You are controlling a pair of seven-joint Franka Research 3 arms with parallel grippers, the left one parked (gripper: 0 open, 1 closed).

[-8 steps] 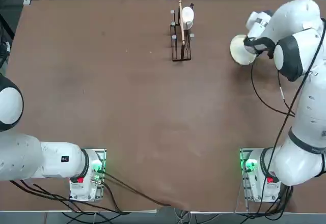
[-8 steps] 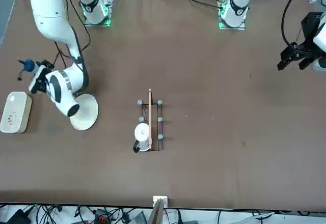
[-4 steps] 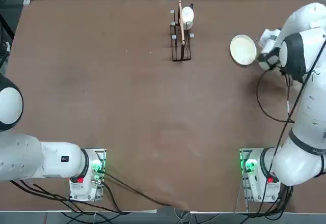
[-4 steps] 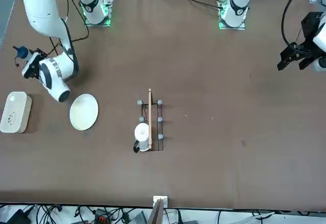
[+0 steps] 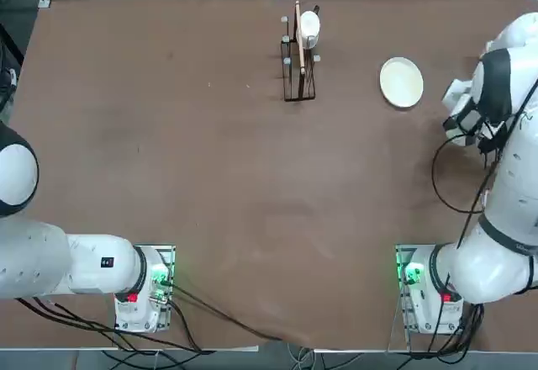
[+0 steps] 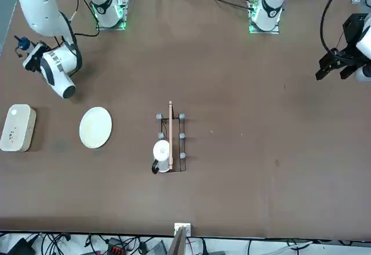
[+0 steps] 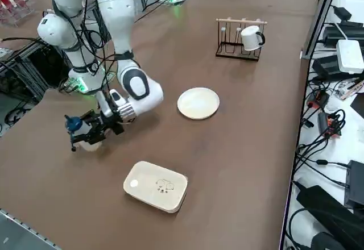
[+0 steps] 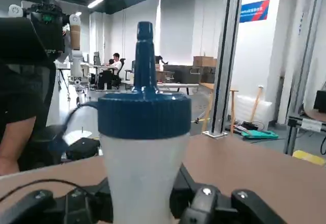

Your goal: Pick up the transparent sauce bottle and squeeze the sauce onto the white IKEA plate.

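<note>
The brown table (image 7: pixel 239 142) carries the white IKEA plate (image 7: pixel 198 103) near the right gripper (image 7: pixel 91 132), a white rounded-rectangular container (image 7: pixel 156 186) just beyond the gripper, and a wire mug rack (image 7: pixel 239 38) well apart past the plate.

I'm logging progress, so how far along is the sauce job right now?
Done: the right gripper is shut on the sauce bottle, blue cap up. In hand: the bottle is off to one side of the white plate, near the white container. Left: whether sauce is already on the plate can't be made out; the bottle is not over it.
</note>
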